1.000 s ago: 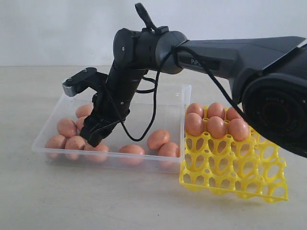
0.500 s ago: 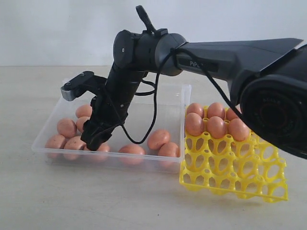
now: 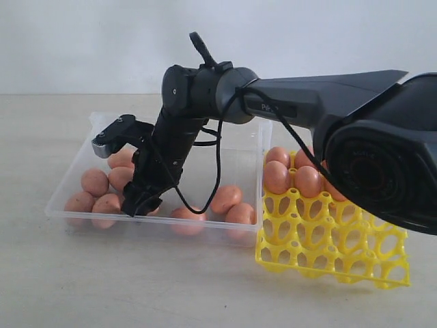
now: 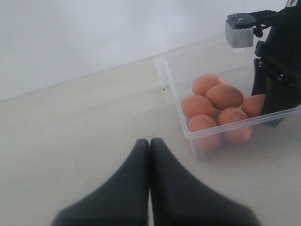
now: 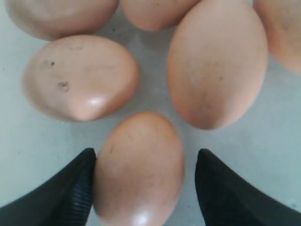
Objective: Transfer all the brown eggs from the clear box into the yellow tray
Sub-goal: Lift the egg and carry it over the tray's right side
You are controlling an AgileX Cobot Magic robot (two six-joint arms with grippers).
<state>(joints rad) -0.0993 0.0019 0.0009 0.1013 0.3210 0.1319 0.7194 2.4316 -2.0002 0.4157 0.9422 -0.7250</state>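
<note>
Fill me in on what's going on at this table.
The right pincer is down inside the clear box, its jaws open on either side of one brown egg, not closed on it. Loose eggs lie around it in the box, and placed eggs sit in far cups of the yellow tray beside the box. The left pincer is shut, over the table outside the box.

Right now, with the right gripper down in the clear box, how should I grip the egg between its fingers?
Take the egg across its short axis, straight down from above. It lies on its side, long axis running between the fingers of the open right gripper, and no other egg crowds either flank; the neighbouring eggs sit beyond its tip.
</note>
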